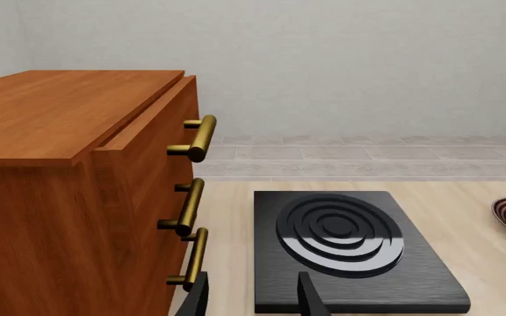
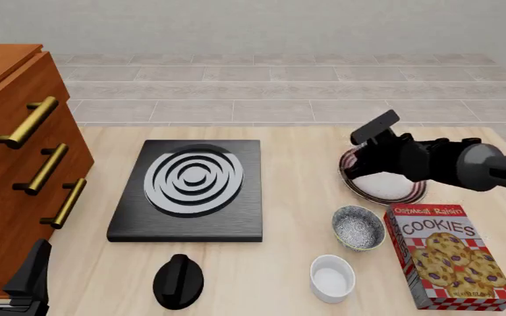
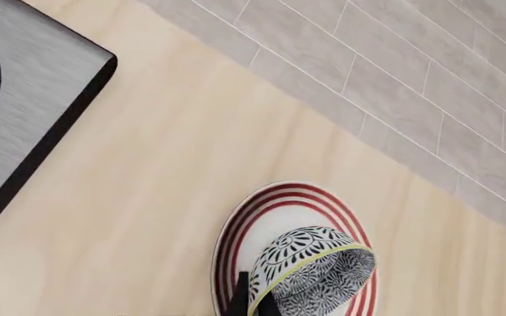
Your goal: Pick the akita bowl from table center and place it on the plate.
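Left hand (image 2: 5, 264) low at the table's (image 2: 297, 217) near-left corner, fingers spread, nothing between them; parked clear of the work, beside the wooden drawer cabinet (image 2: 7, 99) with its 3 brass handles. Its wrist view looks along the cabinet front to the black burner slab (image 2: 187, 191), which lies left of centre in the front view with a black knob (image 2: 178, 282) nearer the camera. Right of that, 2 bowls stand on the table: a plain white bowl (image 2: 332, 276) and a speckled grey bowl (image 2: 358, 227), both apart from the plate and neither held. Right hand (image 3: 251, 301) is reached out over the plate (image 3: 235, 230), fingers closed on the wall of the akita bowl (image 3: 315, 270) at its rim. The rim pinch probably explains the tilt: the bowl hangs canted, mouth turned partly sideways. Bowl sits within the plate's outline, over its white centre; cannot tell whether its base touches the plate. Looks: small, deep, round, far narrower than the plate; black-and-white petal pattern outside, a finer dark pattern inside, thin yellow-green line round the lip. Plate white with dark-red rings. In the front view the arm hides most of the bowl. Cookie box (image 2: 447, 257) stands at the near right, just beside the plate.
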### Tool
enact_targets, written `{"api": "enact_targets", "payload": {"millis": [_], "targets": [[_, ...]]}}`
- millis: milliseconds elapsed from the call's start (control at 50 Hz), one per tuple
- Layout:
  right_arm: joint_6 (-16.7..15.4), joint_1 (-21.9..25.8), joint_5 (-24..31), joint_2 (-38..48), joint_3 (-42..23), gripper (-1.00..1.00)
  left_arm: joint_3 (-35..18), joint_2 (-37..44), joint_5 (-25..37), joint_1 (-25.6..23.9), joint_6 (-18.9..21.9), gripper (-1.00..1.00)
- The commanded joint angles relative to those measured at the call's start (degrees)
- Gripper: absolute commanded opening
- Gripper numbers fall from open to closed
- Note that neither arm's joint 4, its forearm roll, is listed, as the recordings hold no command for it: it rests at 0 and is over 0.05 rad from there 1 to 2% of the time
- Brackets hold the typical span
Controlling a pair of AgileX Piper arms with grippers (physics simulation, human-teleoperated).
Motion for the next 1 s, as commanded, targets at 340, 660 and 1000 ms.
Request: {"api": "enact_targets", "payload": {"millis": [340,660,1000], "targets": [[-1.96,-5.43,1.28,4.83,-1.59,-1.00,0.00,0.00,0.00,0.00,0.00,1.00],[-2.99,-6.33,3.73,6.79,-3.07,-1.00,0.00,0.00,0.00,0.00,0.00,1.00],[-11.22,-7.81,5.12,9.71,-4.30,-1.00,0.00,0.00,0.00,0.00,0.00,1.00]]}}
